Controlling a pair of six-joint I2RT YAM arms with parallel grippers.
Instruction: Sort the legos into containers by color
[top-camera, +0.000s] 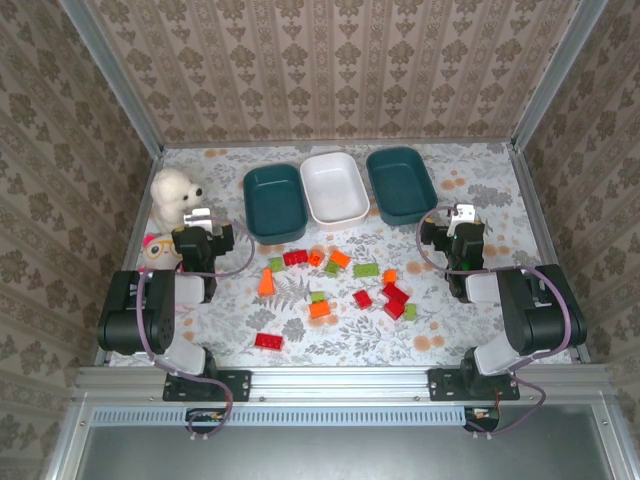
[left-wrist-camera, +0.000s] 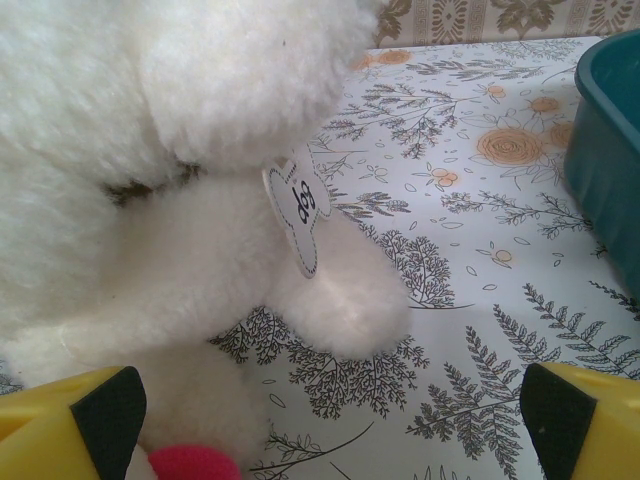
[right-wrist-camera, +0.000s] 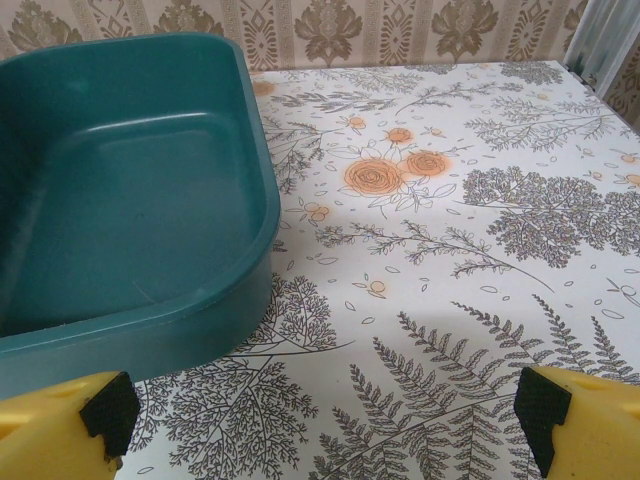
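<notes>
table (top-camera: 480, 190) | legos (top-camera: 396, 293) all loose, 6 o'clock of tubs (top-camera: 333, 190) | tubs empty | left gripper (top-camera: 200, 218), right gripper (top-camera: 462, 215) spread, empty

The left arm (top-camera: 140, 315) rises from its base, folds back at a bulky black elbow and reaches forward, its wrist (top-camera: 205, 250) carrying the left gripper (top-camera: 200, 228), which points away from the bases. The right arm (top-camera: 535, 305) mirrors it on the other side, folded the same way, its right gripper (top-camera: 458, 228) also aimed forward. The two grippers are well apart and at about the same reach. In the left wrist view the yellow fingers (left-wrist-camera: 40, 440) with black pads (left-wrist-camera: 110, 410) stand in opposite bottom corners, jaws spread wide. The right wrist view shows the same wide spread, one yellow finger (right-wrist-camera: 45, 425) in each corner.
</notes>
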